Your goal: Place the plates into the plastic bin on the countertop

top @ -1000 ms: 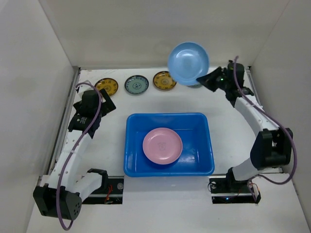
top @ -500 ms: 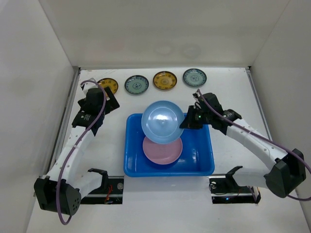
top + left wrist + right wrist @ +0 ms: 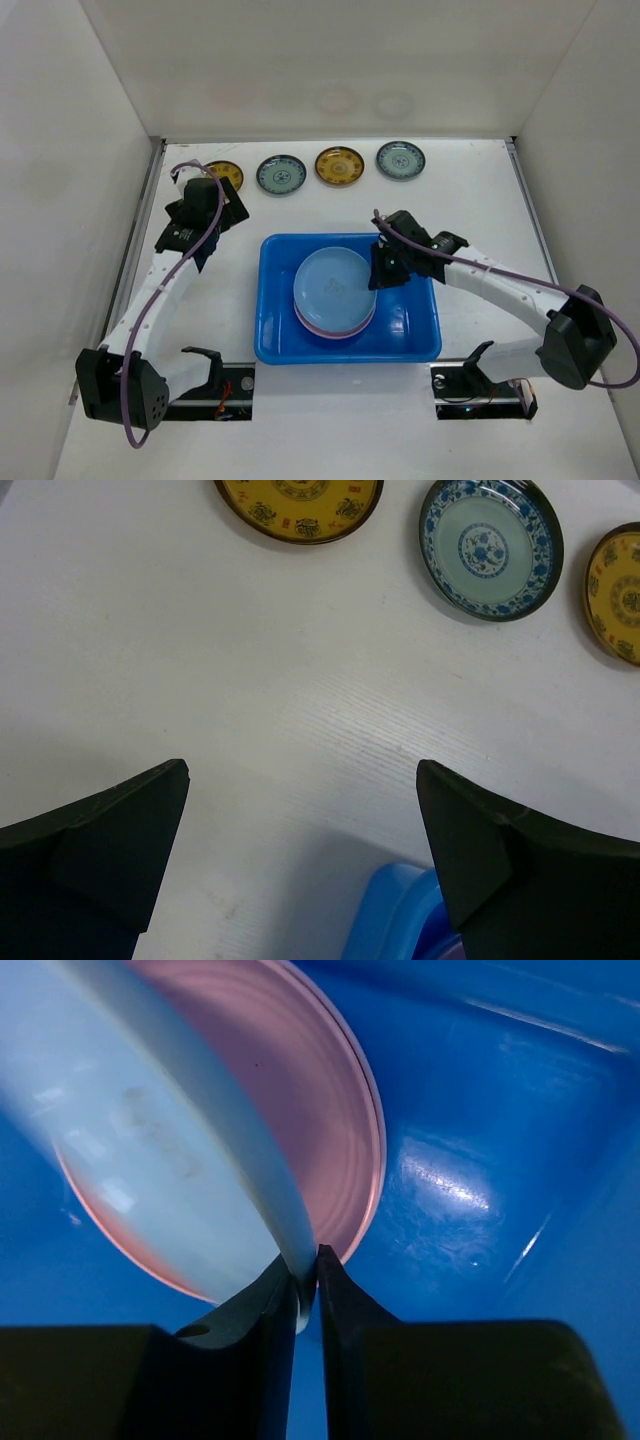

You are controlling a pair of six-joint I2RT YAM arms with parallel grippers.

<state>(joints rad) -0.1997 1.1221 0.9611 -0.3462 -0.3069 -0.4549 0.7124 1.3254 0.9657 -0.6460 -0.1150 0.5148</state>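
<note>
The blue plastic bin sits mid-countertop. In it a light-blue plate lies over a pink plate. My right gripper is shut on the light-blue plate's right rim, low in the bin just above the pink plate. My left gripper is open and empty, above the counter off the bin's back-left corner. Two amber plates and two teal-and-white plates line the back. No lavender plate is in view.
White walls close in the countertop at the back and both sides. In the left wrist view an amber plate and a teal-and-white plate lie ahead, and a second amber plate is at the right edge.
My right gripper has carried the light-blue plate from high at the back right down into the bin, onto the pink plate. My left gripper has shifted slightly toward the back.
</note>
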